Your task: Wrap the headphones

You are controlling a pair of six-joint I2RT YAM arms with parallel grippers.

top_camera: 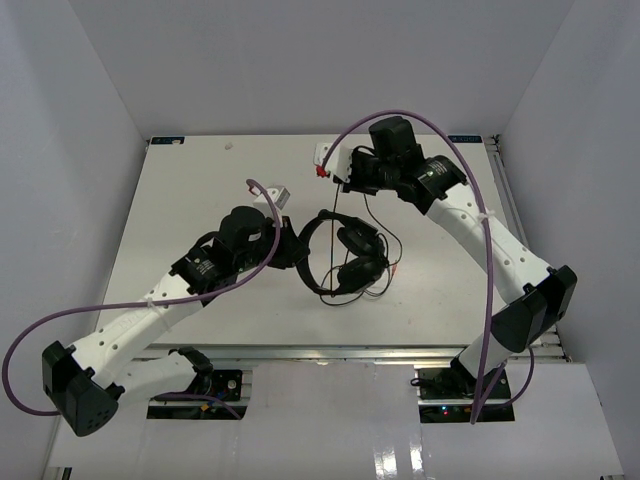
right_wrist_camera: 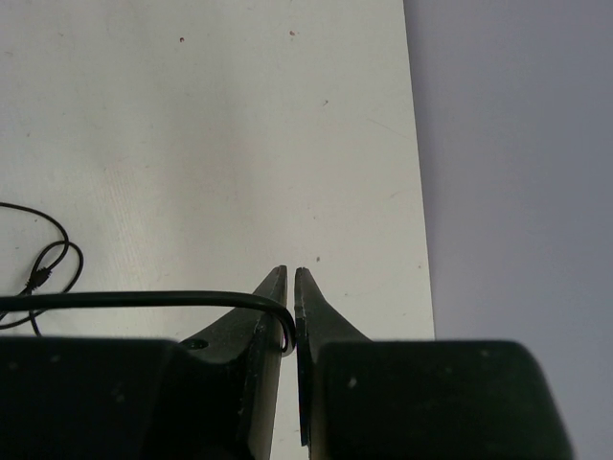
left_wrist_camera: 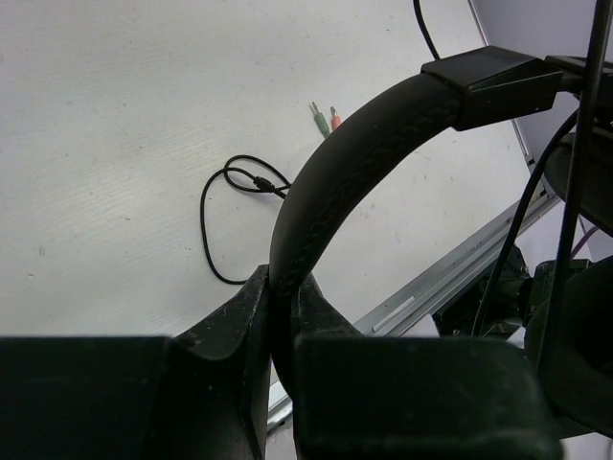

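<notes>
The black headphones (top_camera: pixel 348 256) are held well above the white table (top_camera: pixel 190 190), earcups to the right. My left gripper (top_camera: pixel 296 250) is shut on the padded headband (left_wrist_camera: pixel 354 144), which rises between its fingers (left_wrist_camera: pixel 239 316) in the left wrist view. The thin black cable (top_camera: pixel 366 212) runs up from the earcups to my right gripper (top_camera: pixel 345 183). That gripper (right_wrist_camera: pixel 290 283) is shut on the cable (right_wrist_camera: pixel 144 299), which bends down between the fingertips. A loose cable loop (left_wrist_camera: pixel 220 192) and the green and pink plugs (left_wrist_camera: pixel 326 118) lie on the table.
Purple robot cables (top_camera: pixel 440 130) arc over both arms. A metal rail (top_camera: pixel 330 352) runs along the table's near edge. White walls enclose the table on three sides; the table's far edge (right_wrist_camera: pixel 417 192) is close to my right gripper.
</notes>
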